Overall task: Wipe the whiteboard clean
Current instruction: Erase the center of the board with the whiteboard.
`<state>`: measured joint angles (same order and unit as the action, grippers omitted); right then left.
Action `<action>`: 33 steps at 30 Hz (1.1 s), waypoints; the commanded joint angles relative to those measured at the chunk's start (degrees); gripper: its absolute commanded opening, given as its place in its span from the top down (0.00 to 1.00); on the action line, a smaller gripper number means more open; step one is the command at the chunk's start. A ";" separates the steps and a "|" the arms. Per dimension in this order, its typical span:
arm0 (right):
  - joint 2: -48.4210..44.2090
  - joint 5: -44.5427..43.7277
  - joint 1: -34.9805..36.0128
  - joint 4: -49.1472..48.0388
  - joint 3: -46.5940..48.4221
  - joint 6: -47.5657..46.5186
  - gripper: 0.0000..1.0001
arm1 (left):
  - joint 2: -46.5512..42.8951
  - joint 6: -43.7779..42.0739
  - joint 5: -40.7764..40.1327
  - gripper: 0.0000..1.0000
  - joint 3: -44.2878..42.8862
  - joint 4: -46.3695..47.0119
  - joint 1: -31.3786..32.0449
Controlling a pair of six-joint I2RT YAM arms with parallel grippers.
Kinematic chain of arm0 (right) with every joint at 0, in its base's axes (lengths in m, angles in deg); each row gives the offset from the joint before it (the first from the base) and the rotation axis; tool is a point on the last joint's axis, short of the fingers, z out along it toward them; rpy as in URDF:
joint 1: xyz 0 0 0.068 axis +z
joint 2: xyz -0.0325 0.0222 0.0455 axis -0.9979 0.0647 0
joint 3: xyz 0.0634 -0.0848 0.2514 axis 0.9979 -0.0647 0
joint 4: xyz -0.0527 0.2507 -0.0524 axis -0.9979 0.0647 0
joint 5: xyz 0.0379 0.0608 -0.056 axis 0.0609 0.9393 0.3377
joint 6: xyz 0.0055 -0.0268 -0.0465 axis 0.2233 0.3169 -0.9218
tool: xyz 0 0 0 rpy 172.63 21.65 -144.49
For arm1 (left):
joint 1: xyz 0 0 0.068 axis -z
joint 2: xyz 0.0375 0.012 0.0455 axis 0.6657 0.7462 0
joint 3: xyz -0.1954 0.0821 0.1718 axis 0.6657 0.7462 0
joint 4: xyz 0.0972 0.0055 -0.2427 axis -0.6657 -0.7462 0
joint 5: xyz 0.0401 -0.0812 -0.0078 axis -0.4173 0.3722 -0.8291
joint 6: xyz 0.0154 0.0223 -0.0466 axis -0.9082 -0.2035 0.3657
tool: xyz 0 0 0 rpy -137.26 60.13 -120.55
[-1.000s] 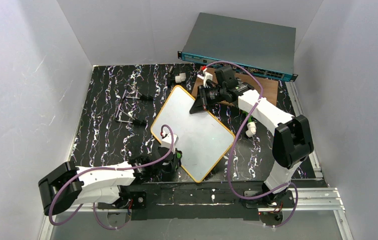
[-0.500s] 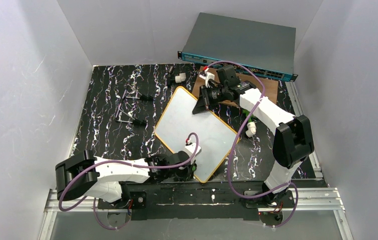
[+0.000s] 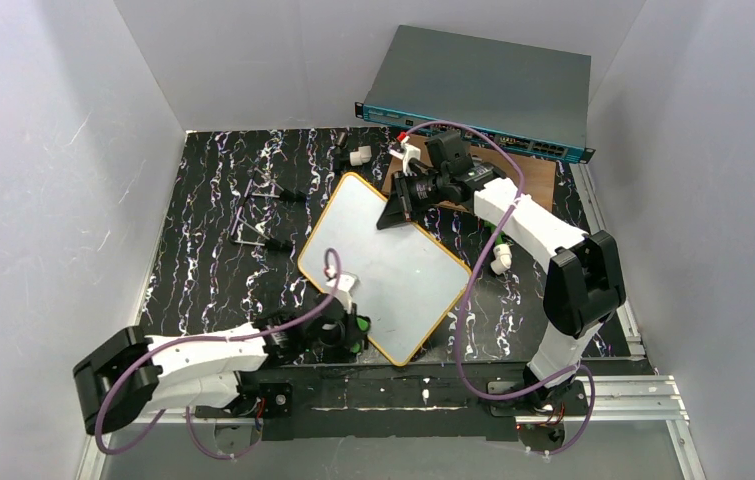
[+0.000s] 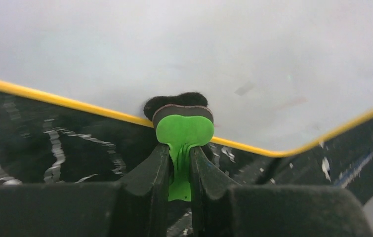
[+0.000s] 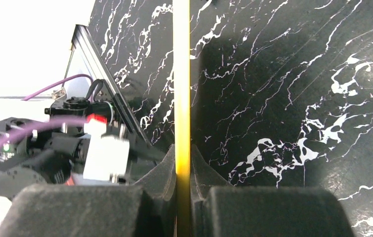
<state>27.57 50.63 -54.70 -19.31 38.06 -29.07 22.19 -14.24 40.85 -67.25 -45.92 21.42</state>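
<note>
Yellow-rimmed whiteboard (image 3: pixel 393 262) sits mid-table (image 3: pixel 213 250), angled. Judge it light, stiff, slick-faced, likely to slide under wiping. Your right gripper (image 5: pixel 183 165) pinches far rim: good anchor. Your left gripper (image 4: pixel 179 155) pinches green eraser (image 4: pixel 183 126), felt at near rim.

table (image 3: pixel 203 260): black marbled | on it: whiteboard (image 3: pixel 393 265), wooden board (image 3: pixel 541 172)

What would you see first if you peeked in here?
The whiteboard with its yellow rim, turned crooked in the middle of the black marbled table. Jaws of the left arm pinch a green eraser at its near edge; those of the right arm clamp its far edge.
</note>
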 commanded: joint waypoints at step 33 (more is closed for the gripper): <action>-1.03 5.46 0.40 -4.15 3.33 3.90 0.99 | -1.95 -0.91 1.73 1.00 -4.29 -12.21 -9.69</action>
<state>27.68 50.48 -54.83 -19.75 38.16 -28.96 28.24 -18.80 52.70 -74.79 -53.28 17.97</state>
